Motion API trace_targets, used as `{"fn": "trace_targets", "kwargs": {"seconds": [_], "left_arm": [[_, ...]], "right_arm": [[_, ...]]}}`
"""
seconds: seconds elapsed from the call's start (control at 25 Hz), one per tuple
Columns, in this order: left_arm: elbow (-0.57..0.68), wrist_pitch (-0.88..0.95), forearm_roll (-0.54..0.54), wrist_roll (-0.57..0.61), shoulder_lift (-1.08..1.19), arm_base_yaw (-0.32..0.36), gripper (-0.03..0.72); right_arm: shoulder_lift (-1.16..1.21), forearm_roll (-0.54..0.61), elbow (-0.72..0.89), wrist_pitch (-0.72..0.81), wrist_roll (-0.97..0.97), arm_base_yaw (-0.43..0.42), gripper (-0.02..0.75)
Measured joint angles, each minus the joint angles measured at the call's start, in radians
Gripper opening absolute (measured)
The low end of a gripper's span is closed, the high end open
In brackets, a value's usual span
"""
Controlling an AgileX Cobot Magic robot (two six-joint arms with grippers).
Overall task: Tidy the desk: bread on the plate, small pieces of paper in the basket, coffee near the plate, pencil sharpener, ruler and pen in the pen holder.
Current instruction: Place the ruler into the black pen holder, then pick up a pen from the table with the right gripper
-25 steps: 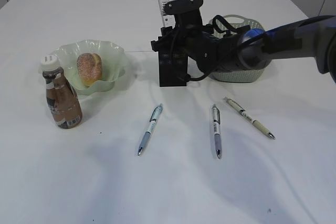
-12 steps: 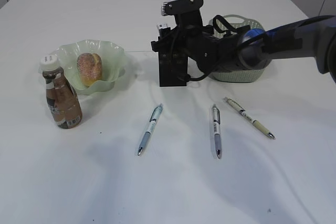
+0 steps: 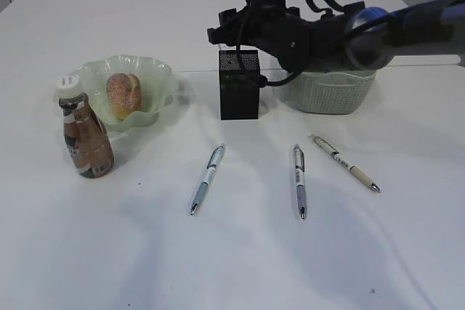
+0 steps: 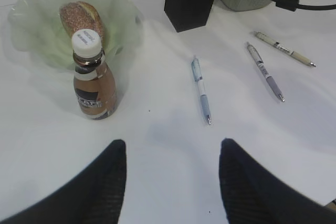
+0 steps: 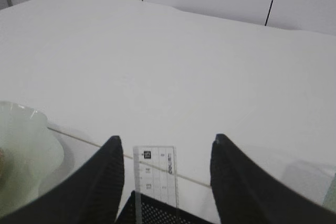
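Note:
The clear ruler (image 5: 155,177) stands upright in the black mesh pen holder (image 3: 239,88). My right gripper (image 5: 167,140) hangs open just above it, with a gap to each finger. The bread (image 3: 123,94) lies in the wavy green plate (image 3: 161,76), and the coffee (image 3: 86,136) stands just left of and in front of it. Three pens (image 3: 208,178) (image 3: 298,179) (image 3: 344,162) lie on the desk (image 3: 232,252). My left gripper (image 4: 172,145) is open over bare desk, nearer than the coffee (image 4: 93,85). The pencil sharpener and paper pieces are out of view.
The sage-green basket (image 3: 330,92) stands right of the pen holder, and my right arm reaches across above it. The nearest pen (image 4: 201,90) lies ahead of my left gripper, with the two others farther right.
My right gripper opened and let go of the ruler, which slid down into the pen holder. The gripper then rose above the holder. The left arm stayed still.

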Motion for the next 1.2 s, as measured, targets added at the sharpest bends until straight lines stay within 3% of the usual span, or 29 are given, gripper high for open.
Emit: {"fn": "trace_targets", "kwargs": {"seconds": [0.36,0.88,0.96,1.0,1.04,1.2], "left_arm": [[0.0,-0.011,0.0,0.0,0.0,0.0,0.394],[0.0,-0.005,-0.008,0.0,0.0,0.0,0.394],[0.0,0.006,-0.008,0.0,0.0,0.0,0.394],[0.0,0.017,-0.008,0.0,0.0,0.0,0.394],[0.0,0.025,-0.008,0.0,0.0,0.0,0.394],[0.0,0.044,-0.004,0.0,0.0,0.0,0.394]], "right_arm": [[-0.12,0.0,0.0,0.258,-0.011,0.0,0.423],[-0.323,-0.114,-0.003,0.974,-0.014,0.0,0.423],[-0.336,-0.123,-0.02,1.139,0.016,0.0,0.423],[-0.336,-0.123,-0.02,1.139,0.016,0.0,0.423],[-0.339,-0.127,-0.034,1.243,0.046,0.0,0.423],[-0.342,-0.129,-0.063,1.421,0.117,0.0,0.423]]}}
